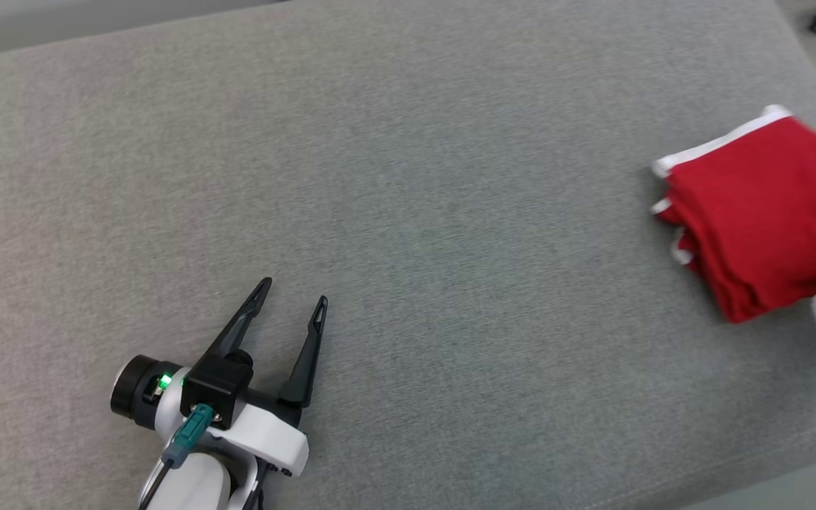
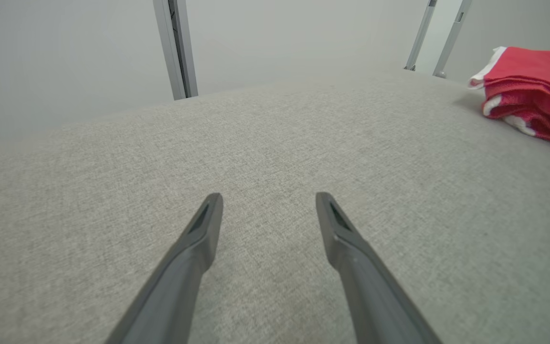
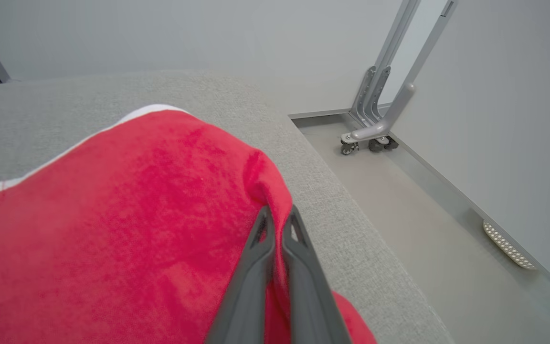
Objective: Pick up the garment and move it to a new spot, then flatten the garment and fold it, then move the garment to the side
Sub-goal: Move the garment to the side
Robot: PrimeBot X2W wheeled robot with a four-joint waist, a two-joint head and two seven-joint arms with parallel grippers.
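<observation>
Red folded garment (image 3: 127,220) sits pinched by the right gripper (image 3: 277,214); drag it low and slowly so folds hold; left gripper (image 1: 293,292) gapes wide

White forearm shell (image 1: 266,440), black wrist block (image 1: 218,386), green light (image 1: 164,383), teal cable plug (image 1: 194,423), left hand (image 1: 292,293) with dark slotted fingers (image 1: 305,361)

garment (image 1: 762,219) at right edge of table (image 1: 408,142), left gripper (image 1: 293,292) well apart
</observation>
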